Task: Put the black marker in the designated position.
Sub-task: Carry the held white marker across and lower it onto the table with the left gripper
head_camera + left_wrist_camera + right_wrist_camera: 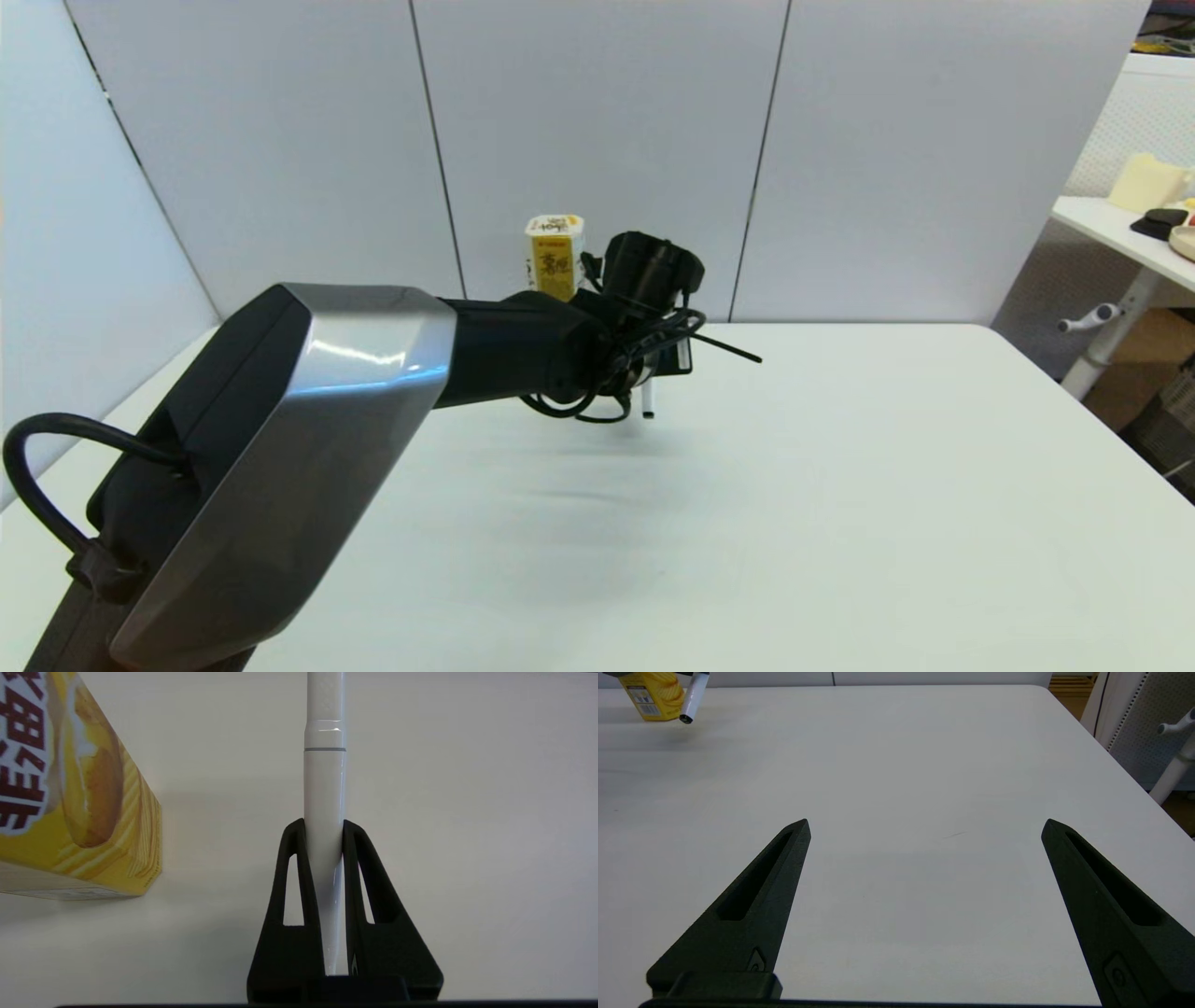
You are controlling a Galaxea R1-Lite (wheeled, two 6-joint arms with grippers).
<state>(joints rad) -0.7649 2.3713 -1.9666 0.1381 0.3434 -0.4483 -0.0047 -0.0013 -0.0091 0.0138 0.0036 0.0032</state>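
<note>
On the left, the left arm reaches far out over the smooth white worktop (840,523), and its end effector (324,826) is clamped on the black marker (325,788), a slim white-barrelled pen with small black tips. The two black fingers (299,872) press the barrel from either side near one end, so most of the pen juts out beyond them. In the head view the marker hangs tip-down, its lower black tip clear of the worktop and throwing a soft shadow below.

The step in hand looks like carrying the pen to the designated position, an unmarked patch of bare worktop whose exact place cannot be told from here. To do it well, the arm should probably lower until the pen is close to the surface and level before letting go, since a round barrel dropped from height would likely roll.

Just beside the pen stands a tall yellow cardboard snack carton (79,788), upright at the far edge; it is the one thing near enough to be knocked by a swing that way.

Further right, the right end effector (924,826) rests low over open worktop, fingers wide apart and holding nothing, well apart from the marker.
</note>
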